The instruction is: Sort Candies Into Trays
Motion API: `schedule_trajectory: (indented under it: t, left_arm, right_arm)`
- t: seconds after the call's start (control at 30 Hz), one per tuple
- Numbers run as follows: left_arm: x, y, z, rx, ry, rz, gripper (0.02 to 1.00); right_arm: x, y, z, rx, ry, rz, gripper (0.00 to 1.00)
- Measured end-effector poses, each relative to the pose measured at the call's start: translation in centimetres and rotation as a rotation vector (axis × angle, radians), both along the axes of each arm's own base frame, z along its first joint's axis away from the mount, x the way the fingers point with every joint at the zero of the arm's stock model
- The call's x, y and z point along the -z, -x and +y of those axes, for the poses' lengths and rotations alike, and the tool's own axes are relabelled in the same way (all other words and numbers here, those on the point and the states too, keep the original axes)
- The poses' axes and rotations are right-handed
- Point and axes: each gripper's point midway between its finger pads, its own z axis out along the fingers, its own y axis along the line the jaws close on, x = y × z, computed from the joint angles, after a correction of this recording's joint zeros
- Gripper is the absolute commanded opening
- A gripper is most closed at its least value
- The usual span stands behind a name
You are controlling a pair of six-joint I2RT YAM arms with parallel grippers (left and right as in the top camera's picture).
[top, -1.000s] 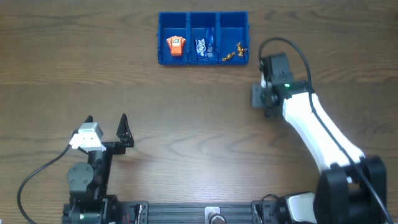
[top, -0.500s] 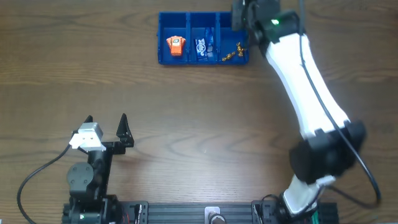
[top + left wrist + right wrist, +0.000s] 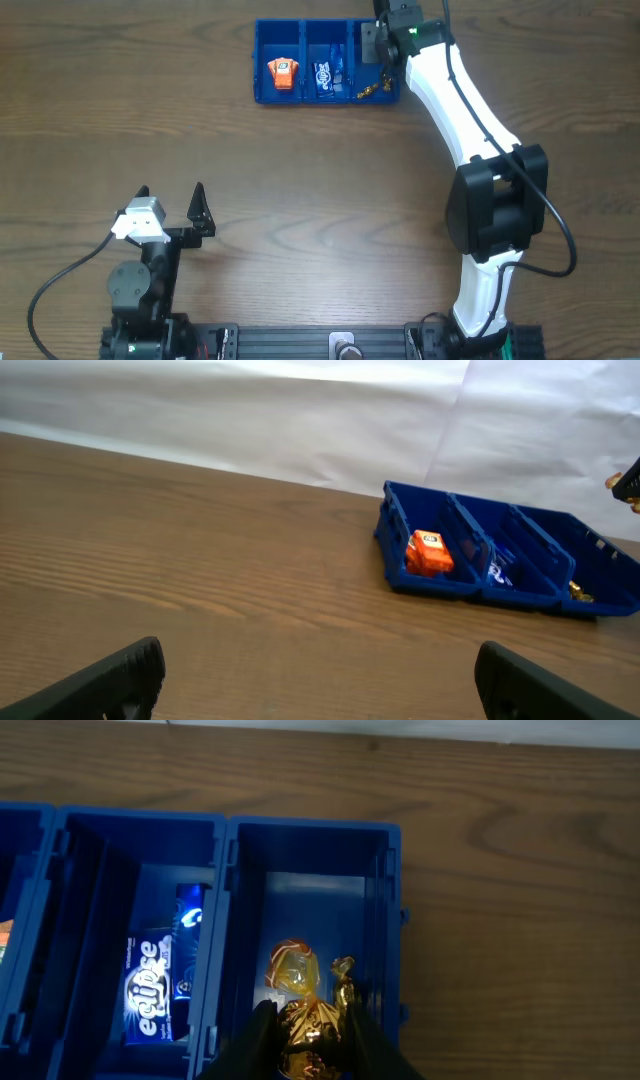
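The right gripper (image 3: 312, 1030) pinches a gold candy (image 3: 302, 1048) just over the right end box of the blue tray (image 3: 259, 60). An orange candy (image 3: 282, 71) sits in the left box and a blue candy (image 3: 327, 75) in the middle one. The left gripper (image 3: 171, 195) is open wide, far from the tray, over the wooden table (image 3: 330, 200).

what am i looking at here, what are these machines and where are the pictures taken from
These are two robot arms at a wooden table. One picture looks down from above; the other two come from cameras on each arm's wrist. A blue tray with three compartments holds an orange candy, a blue candy and gold ones. The right gripper is shut on a gold candy above the tray's right compartment. The left gripper sits open near its base, holding nothing.
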Motion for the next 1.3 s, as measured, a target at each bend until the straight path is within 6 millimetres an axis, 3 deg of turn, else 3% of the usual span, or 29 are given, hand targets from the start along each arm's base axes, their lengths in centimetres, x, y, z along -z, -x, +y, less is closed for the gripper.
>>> schedule_trajectory:
  t: [0.3,0.57,0.7,0.8,0.87,0.93,1.0,1.1,1.13,1.23,1.27,1.3]
  left_arm:
    - [0.0,0.0,0.0,0.000,0.000,0.000,0.996]
    - [0.0,0.0,0.0,0.000,0.000,0.000,0.996]
    - [0.0,0.0,0.0,0.000,0.000,0.000,0.998]
    - [0.0,0.0,0.0,0.000,0.000,0.000,0.998]
    - [0.0,0.0,0.0,0.000,0.000,0.000,0.998]
    - [0.0,0.0,0.0,0.000,0.000,0.000,0.998]
    - [0.0,0.0,0.0,-0.001,0.000,0.000,0.998]
    - [0.0,0.0,0.0,-0.001,0.000,0.000,0.998]
    - [0.0,0.0,0.0,-0.001,0.000,0.000,0.998]
    - [0.0,0.0,0.0,-0.001,0.000,-0.001,0.998]
    - [0.0,0.0,0.0,-0.002,0.000,-0.001,0.998]
    - [0.0,0.0,0.0,-0.002,-0.001,-0.002,0.996]
  right_arm:
    - [-0.4,-0.5,0.7,-0.015,-0.034,-0.023,0.514]
    - [0.0,0.3,0.6,-0.039,-0.013,0.011,0.647]
    - [-1.9,1.3,-0.2,-0.048,-0.004,-0.026,0.761]
    - [-5.8,3.4,-2.3,-0.030,-0.012,-0.110,0.858]
    - [-8.7,4.7,-4.3,0.001,-0.021,-0.184,1.000]
    - [-11.2,6.9,-7.0,0.043,-0.020,-0.256,0.998]
    - [-12.4,9.6,-9.0,0.080,-0.016,-0.306,0.996]
    - [-12.4,14.0,-10.2,0.093,-0.020,-0.360,0.998]
    - [-11.4,16.7,-10.6,0.091,-0.024,-0.382,0.998]
    - [-10.2,19.6,-11.4,0.103,-0.032,-0.428,0.998]
    - [-8.8,21.7,-12.4,0.123,-0.029,-0.436,0.998]
    - [-8.4,22.6,-12.8,0.134,-0.029,-0.450,0.998]
